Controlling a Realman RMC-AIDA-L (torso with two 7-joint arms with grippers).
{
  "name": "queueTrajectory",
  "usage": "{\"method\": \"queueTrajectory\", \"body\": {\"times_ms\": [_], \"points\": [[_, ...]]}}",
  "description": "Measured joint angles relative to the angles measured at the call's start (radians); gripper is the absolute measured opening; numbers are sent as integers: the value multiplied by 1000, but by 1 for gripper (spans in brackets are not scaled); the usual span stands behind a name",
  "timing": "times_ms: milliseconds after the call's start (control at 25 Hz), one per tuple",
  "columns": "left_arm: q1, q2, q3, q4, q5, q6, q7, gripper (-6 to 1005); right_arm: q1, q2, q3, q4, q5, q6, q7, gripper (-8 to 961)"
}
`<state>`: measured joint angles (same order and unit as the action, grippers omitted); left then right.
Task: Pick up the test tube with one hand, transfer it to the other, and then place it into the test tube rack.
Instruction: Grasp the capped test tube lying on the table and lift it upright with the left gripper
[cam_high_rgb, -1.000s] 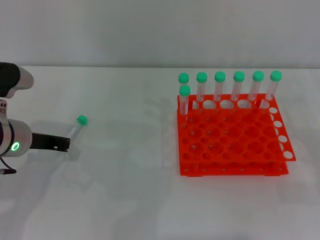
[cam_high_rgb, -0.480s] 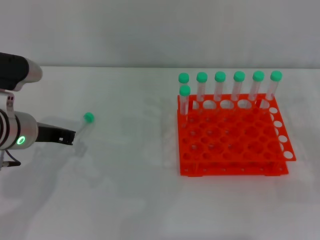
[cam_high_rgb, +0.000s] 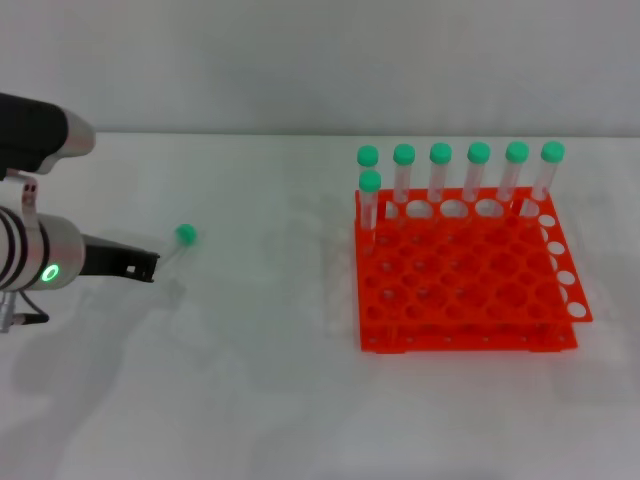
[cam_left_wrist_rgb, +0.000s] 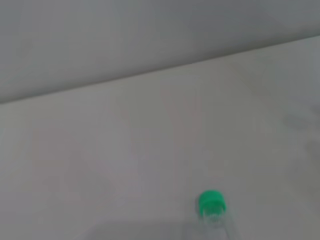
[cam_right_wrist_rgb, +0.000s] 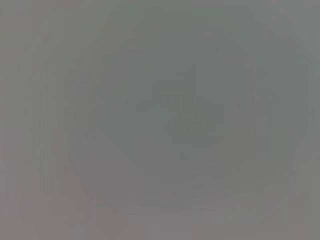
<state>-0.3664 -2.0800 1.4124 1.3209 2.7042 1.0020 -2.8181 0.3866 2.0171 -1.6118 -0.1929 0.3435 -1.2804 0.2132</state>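
Note:
The test tube (cam_high_rgb: 184, 236), clear with a green cap, is held tilted above the table at the left, cap pointing up and to the right. My left gripper (cam_high_rgb: 150, 266), black on a white-and-silver arm with a green light, is shut on the tube's lower end. The tube's cap also shows in the left wrist view (cam_left_wrist_rgb: 211, 201). The orange-red test tube rack (cam_high_rgb: 470, 340) stands on the table at the right, well apart from the gripper. My right gripper is out of view; the right wrist view shows only plain grey.
Several identical green-capped tubes (cam_high_rgb: 440, 170) stand upright along the rack's back row, one more in the second row at its left end (cam_high_rgb: 369, 200). The white table (cam_high_rgb: 260, 380) stretches between my left gripper and the rack.
My left gripper has moved to the right with the test tube in it, carrying it a little closer to the rack. The rack and its tubes have not moved.

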Motion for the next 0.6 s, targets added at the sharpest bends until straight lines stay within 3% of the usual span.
{"method": "queueTrajectory", "body": {"times_ms": [440,600], "points": [[-1,0,23,22,23,-2,-14,13,-3,0,-1,0,0,-2,0,874],[0,0,20,2,21,-4,-27,21,-3,2,-1,-1,0,-2,0,874]]}}
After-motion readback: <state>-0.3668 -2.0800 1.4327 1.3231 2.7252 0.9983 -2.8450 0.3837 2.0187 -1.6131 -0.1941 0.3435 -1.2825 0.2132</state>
